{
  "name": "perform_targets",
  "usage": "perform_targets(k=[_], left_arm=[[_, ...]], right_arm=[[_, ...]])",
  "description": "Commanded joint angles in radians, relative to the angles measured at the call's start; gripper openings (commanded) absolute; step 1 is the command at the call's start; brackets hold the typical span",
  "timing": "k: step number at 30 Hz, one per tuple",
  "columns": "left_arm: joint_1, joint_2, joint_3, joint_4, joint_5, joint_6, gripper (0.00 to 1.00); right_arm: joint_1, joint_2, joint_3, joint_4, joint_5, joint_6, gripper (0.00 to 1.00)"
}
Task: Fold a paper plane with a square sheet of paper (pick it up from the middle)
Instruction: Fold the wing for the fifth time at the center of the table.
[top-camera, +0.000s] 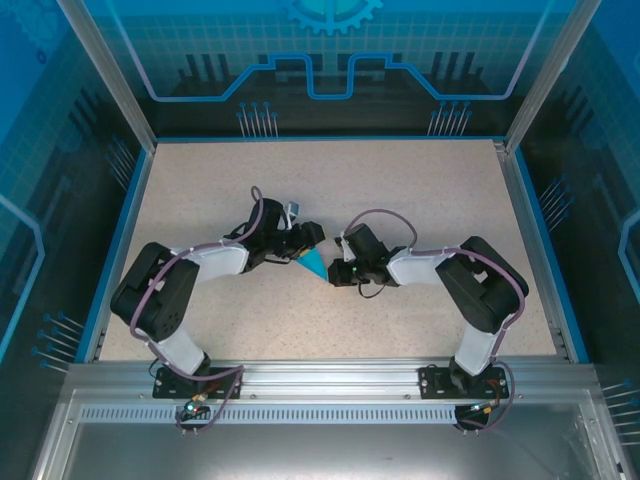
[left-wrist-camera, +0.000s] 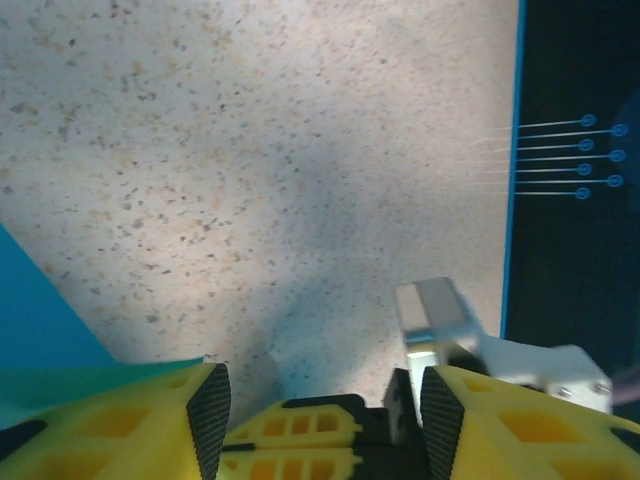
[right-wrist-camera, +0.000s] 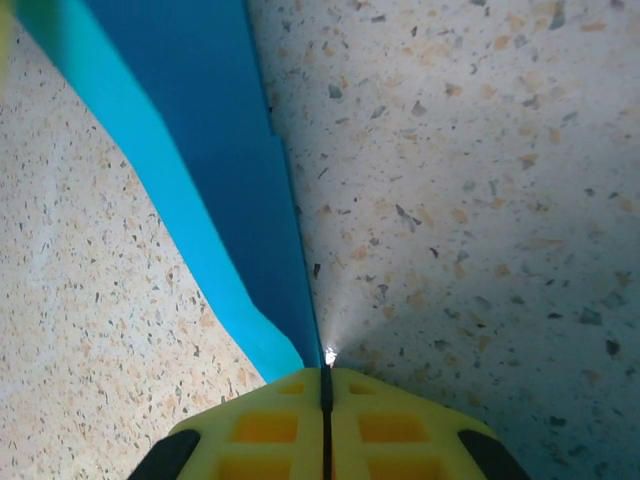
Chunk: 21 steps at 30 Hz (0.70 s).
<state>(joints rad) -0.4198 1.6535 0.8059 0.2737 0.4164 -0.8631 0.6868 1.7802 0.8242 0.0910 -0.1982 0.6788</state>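
The teal-blue paper (top-camera: 312, 264) is a creased, pointed shape at the middle of the table, between the two grippers. In the right wrist view the folded paper (right-wrist-camera: 210, 170) runs from the top left down into my right gripper (right-wrist-camera: 325, 376), whose yellow fingers are pressed together on its narrow end. My right gripper (top-camera: 339, 268) sits just right of the paper. My left gripper (top-camera: 301, 244) is at the paper's upper left. It stands open (left-wrist-camera: 325, 418) with my right gripper's yellow fingers showing between its dark pads (left-wrist-camera: 208, 418), and a corner of the paper (left-wrist-camera: 40, 330) lies beside its left finger.
The speckled table (top-camera: 420, 200) is bounded by a blue rim (top-camera: 118, 240) and dark glass walls. A silver metal part of the other arm (left-wrist-camera: 440, 320) shows just beyond my left gripper's right finger. The table edge and dark wall (left-wrist-camera: 575, 200) lie to the right in that view.
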Motion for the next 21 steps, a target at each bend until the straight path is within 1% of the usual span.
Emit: perform_targets(k=[1, 5, 10, 13, 19, 21], left_arm=[[0.003, -0.057, -0.055, -0.015, 0.003, -0.021, 0.56], [-0.033, -0.087, -0.094, 0.013, -0.005, -0.043, 0.54], [-0.084, -0.046, -0.082, 0.041, -0.025, -0.062, 0.51], [-0.089, -0.002, -0.082, 0.061, -0.047, -0.076, 0.50], [-0.089, 0.107, -0.064, 0.131, -0.030, -0.089, 0.50], [-0.089, 0.113, -0.066, 0.115, -0.060, -0.089, 0.49]], right_arm=[[0.066, 0.037, -0.038, -0.060, -0.039, 0.065, 0.08], [0.066, 0.035, -0.045, -0.053, -0.027, 0.094, 0.07], [0.066, 0.035, -0.050, -0.043, -0.024, 0.113, 0.07], [0.066, 0.037, -0.056, -0.033, -0.026, 0.123, 0.07], [0.066, 0.037, -0.068, -0.008, -0.036, 0.143, 0.07], [0.066, 0.036, -0.068, -0.010, -0.035, 0.146, 0.07]])
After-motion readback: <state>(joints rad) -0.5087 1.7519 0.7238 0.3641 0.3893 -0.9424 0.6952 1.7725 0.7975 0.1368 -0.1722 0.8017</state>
